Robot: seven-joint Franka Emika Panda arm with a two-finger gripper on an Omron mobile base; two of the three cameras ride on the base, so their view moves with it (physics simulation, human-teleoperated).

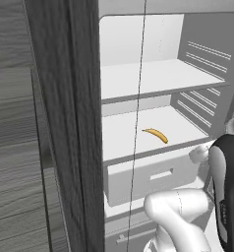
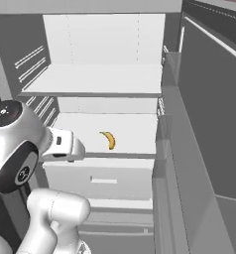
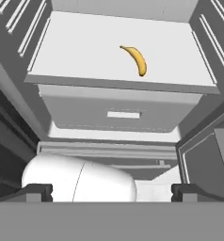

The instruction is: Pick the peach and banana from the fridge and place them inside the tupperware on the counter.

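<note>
The fridge (image 1: 153, 78) stands open, white inside. A yellow banana (image 1: 157, 135) lies alone on the lower shelf (image 2: 135, 131), right of its middle, above the drawer (image 2: 102, 179). In the hand view the banana (image 3: 136, 60) is far ahead and slightly right. My gripper (image 3: 111, 192) hangs outside the fridge, above the drawer's level, open, its dark fingertips (image 3: 38, 191) wide apart with nothing between them. In the right base view my hand (image 2: 65, 144) sits left of the shelf's front edge. The peach, the tupperware and the counter are out of view.
A dark wood cabinet side (image 1: 65, 123) stands close on the left. The fridge door (image 2: 209, 114) with its racks runs along the right. The upper shelf (image 2: 100, 79) is bare. The arm's white links (image 1: 178, 216) sit low before the drawer (image 3: 123, 113).
</note>
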